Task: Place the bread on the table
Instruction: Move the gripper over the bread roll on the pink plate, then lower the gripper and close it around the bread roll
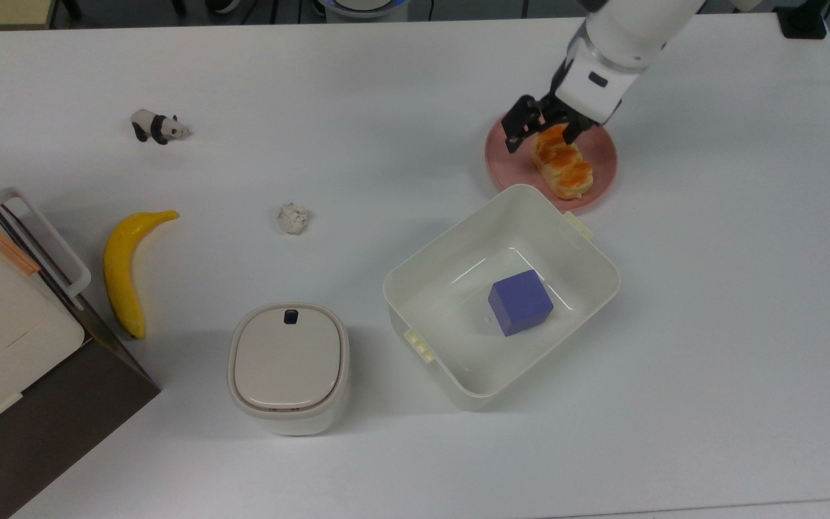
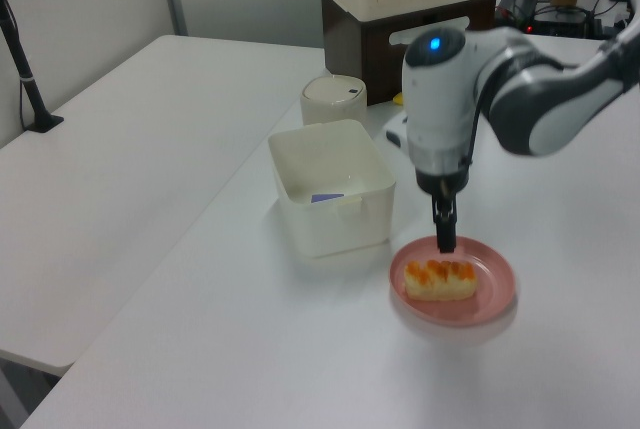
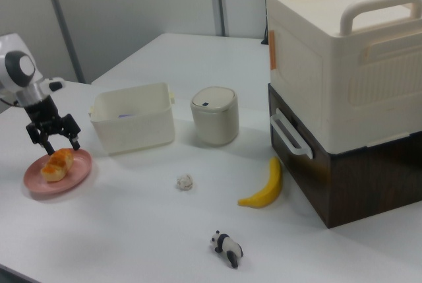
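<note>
I have the black two-finger gripper [image 1: 539, 133] hanging over the round pink plate [image 1: 509, 163] in the upper right of the top view, its fingers spread apart and holding nothing. The small oblong bun with the glossy orange-brown top, the bread [image 1: 561, 161], lies on that plate. The gripper sits above the bun's upper end, not its middle, and not yet down around it.

My worry from here is the grasp line. If I descend where I am, I judge the fingers would catch only the end of the bread, and it could pivot or slip out on the lift. A finger coming down on the plate's rim could tip or skid the plate. The cream-white rectangular plastic tub [image 1: 576, 222] sits just beside the plate toward the frame's centre. A careless swing after the lift could clip its wall or drop the bread inside rather than on the large white tabletop [image 1: 732, 288].

That tub holds a purple-blue cube [image 1: 521, 302] and nothing else I can make out. The small beige lidded bin [image 1: 288, 365] at lower centre is closed, so its contents are hidden.
</note>
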Robot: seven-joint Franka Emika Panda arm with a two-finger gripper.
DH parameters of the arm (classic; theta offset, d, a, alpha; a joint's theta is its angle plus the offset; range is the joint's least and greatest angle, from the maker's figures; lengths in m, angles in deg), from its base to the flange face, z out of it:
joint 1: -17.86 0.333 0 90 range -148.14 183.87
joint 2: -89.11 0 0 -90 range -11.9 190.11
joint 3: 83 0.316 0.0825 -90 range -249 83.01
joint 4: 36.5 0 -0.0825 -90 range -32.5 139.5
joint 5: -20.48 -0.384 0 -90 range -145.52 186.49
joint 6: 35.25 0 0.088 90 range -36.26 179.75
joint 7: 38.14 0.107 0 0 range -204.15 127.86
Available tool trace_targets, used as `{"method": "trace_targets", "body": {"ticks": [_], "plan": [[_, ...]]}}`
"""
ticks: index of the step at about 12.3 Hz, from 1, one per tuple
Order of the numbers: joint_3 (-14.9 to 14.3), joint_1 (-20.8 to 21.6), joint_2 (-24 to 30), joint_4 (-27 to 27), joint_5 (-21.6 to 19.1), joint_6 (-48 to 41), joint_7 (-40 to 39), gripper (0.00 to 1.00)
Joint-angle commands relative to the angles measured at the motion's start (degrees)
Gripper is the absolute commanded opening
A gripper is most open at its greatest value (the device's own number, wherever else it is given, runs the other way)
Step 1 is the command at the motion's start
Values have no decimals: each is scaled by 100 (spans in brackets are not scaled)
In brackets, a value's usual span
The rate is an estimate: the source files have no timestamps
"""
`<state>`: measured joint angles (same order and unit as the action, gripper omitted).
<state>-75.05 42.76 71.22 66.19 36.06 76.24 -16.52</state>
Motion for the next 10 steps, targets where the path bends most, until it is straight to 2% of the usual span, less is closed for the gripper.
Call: {"method": "trace_targets", "body": {"ticks": [1, 10], "plan": [[-31, 182, -241, 32, 375, 285, 641, 100], [110, 59, -39, -65, 288, 171, 247, 100]]}}
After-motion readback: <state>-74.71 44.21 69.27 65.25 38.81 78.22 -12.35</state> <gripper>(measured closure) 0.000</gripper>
